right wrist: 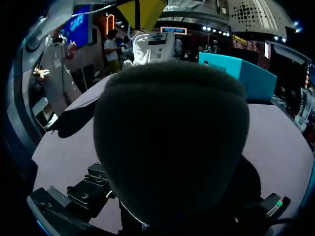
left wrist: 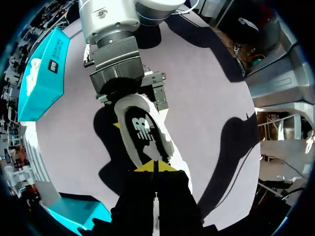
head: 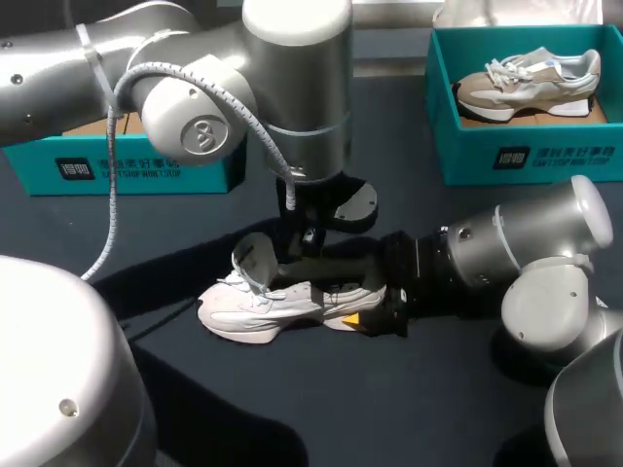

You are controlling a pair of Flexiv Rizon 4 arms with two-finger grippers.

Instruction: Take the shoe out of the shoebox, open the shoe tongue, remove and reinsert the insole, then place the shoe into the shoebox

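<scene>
1. The white shoe (head: 255, 309) lies on its sole on the table (head: 389, 409), mid-table, toe toward the left arm's side and tongue (right wrist: 153, 46) raised.
2. The insole (left wrist: 142, 130), dark with a white logo, lies inside the shoe.
3. The left gripper (left wrist: 153, 167) hangs over the shoe, its yellow tips pressed together.
4. The right gripper (head: 362, 313) is at the shoe's heel. In its wrist view the heel blocks much of the view. Whether it is clamped or spread cannot be told.
5. The left box (head: 136, 170), teal, stands at the rear behind the left arm, well apart from the shoe.
6. The right box (head: 526, 156), teal, stands at the rear and holds a beige shoe (head: 531, 83).
</scene>
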